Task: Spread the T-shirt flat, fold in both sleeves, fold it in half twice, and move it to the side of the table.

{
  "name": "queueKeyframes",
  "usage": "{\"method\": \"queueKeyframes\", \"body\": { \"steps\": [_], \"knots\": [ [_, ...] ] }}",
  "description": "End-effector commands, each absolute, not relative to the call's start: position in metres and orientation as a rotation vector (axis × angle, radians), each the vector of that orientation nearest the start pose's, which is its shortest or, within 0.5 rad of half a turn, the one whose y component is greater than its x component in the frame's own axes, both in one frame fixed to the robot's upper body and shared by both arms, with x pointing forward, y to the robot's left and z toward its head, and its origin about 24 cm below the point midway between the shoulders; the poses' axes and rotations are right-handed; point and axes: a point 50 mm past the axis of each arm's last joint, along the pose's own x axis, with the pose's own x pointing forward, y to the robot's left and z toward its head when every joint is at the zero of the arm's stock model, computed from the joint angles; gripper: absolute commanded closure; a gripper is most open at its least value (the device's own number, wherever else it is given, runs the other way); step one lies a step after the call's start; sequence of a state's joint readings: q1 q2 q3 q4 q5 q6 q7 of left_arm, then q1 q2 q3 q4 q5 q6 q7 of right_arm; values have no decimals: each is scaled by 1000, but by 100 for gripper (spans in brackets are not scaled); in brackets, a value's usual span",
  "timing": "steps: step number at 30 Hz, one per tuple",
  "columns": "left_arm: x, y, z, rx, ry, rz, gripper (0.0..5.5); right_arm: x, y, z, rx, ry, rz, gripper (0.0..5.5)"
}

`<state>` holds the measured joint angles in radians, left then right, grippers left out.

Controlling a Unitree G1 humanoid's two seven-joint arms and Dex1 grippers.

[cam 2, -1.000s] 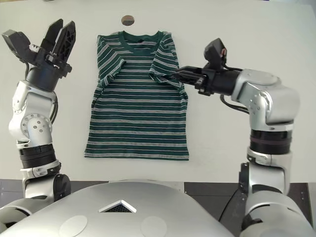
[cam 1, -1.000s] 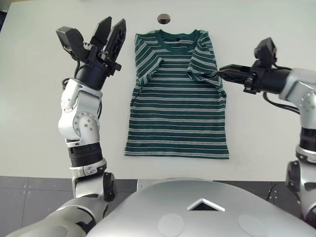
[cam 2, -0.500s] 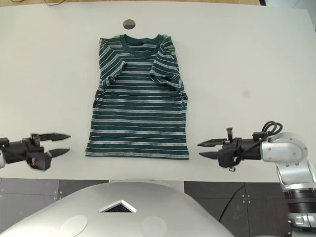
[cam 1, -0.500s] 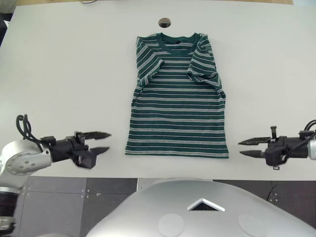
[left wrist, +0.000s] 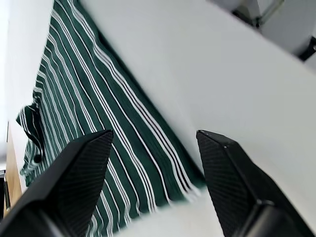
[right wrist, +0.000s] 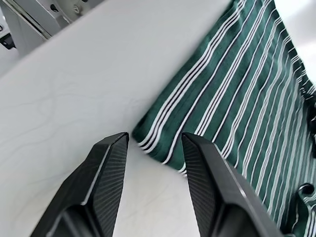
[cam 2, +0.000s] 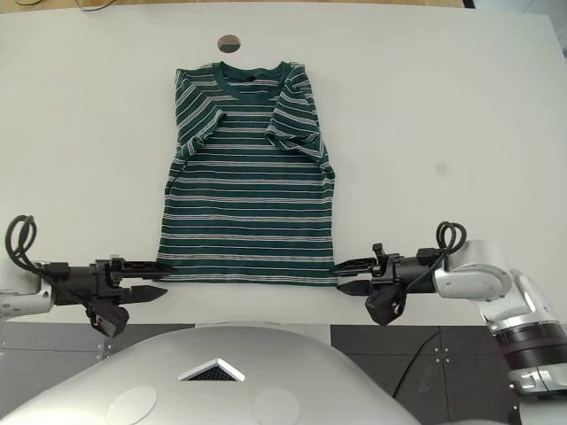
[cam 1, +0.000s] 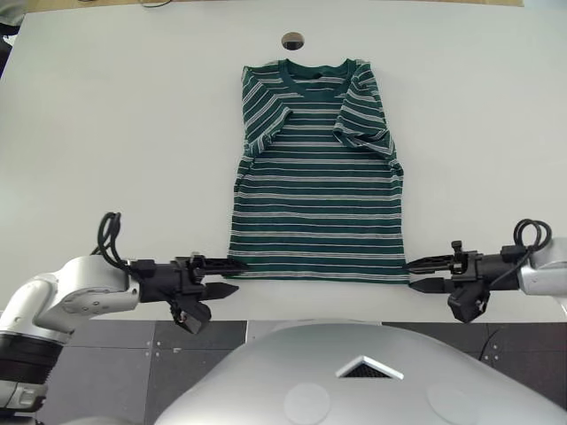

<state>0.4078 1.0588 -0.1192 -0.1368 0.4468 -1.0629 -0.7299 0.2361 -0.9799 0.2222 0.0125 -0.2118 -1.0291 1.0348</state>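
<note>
The green T-shirt (cam 1: pixel 317 177) with white stripes lies flat in the middle of the white table (cam 1: pixel 106 133), collar at the far end, both sleeves folded in over the chest. My left gripper (cam 1: pixel 237 274) is open, low over the table, with its tips at the shirt's near left hem corner (left wrist: pixel 195 183). My right gripper (cam 1: pixel 409 274) is open at the near right hem corner (right wrist: pixel 148 144). In each wrist view the hem corner lies just between the two open fingers. Neither gripper holds cloth.
A round hole (cam 1: pixel 292 40) sits in the tabletop just beyond the collar. The table's front edge (cam 1: pixel 266 312) runs right below both grippers. Wide bare table lies to either side of the shirt.
A second ago the right gripper was at the folded right sleeve and the left was raised. Both have dropped to the near edge and moved inward to the hem corners.
</note>
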Motion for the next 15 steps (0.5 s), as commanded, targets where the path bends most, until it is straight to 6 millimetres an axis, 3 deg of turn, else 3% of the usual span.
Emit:
{"method": "queueKeyframes", "body": {
  "steps": [1, 11, 12, 15],
  "knots": [
    [105, 230, 37, 1380, -28, -1707, 233, 122, -225, 23, -1177, 63, 1812, 350],
    [118, 254, 28, 1445, 81, -1623, 233, 130, -231, 15, -1212, 95, 1764, 350],
    [117, 253, 26, 1428, 77, -1632, 230, 130, -231, 14, -1204, 96, 1766, 369],
    [107, 244, 21, 1350, 53, -1652, 289, 128, -229, 14, -1174, 85, 1771, 431]
  ]
}}
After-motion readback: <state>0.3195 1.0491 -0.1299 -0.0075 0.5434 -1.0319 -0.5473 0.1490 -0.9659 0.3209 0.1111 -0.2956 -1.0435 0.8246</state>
